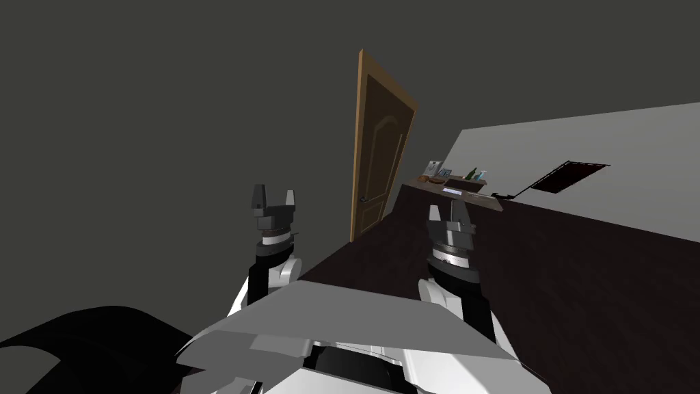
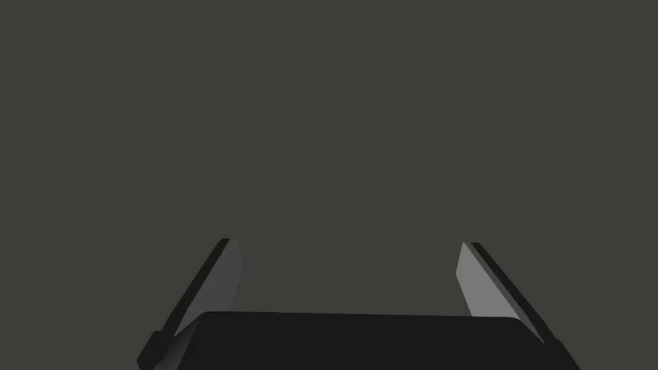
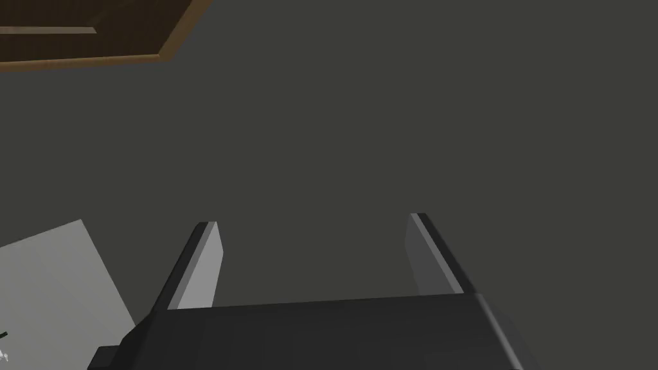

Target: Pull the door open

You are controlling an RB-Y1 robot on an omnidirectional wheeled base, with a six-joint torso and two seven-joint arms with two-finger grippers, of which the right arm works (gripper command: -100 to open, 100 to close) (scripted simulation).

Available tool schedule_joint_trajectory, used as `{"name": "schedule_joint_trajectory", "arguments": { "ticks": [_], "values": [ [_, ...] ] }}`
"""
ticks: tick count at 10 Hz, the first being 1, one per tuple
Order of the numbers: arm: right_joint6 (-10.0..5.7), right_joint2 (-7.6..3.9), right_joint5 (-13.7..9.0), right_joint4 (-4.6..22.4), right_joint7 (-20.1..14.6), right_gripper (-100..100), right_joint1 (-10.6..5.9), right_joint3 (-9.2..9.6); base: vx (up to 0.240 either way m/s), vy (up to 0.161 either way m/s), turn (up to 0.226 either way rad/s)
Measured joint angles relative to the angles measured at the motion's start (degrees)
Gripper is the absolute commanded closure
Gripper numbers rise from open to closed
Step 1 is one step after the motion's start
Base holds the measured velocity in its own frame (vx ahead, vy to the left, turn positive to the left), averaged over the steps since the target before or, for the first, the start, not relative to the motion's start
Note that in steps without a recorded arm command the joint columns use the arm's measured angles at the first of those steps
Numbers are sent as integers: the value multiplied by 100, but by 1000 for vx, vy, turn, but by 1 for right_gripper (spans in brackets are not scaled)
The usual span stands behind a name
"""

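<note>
Door (image 1: pixel 374 157), brown, stands far ahead, handle (image 1: pixel 363 199) near its left edge. Left gripper (image 1: pixel 273 196) and right gripper (image 1: pixel 449 215) both spread wide, holding nothing, well apart from it.

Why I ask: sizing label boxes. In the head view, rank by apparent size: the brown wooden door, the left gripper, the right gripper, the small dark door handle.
1. Brown wooden door.
2. Left gripper and right gripper: look alike, nearer the camera, so unranked.
3. Small dark door handle.
</note>
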Motion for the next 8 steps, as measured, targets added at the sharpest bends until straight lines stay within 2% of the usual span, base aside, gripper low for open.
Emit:
{"name": "schedule_joint_trajectory", "arguments": {
  "ticks": [2,8],
  "values": [
    [-34,-74,-58,244,-39,-100,-89,-37,31,-60,188],
    [-117,-188,-145,913,-87,-100,-340,-15,27,-56,152]
  ]
}}
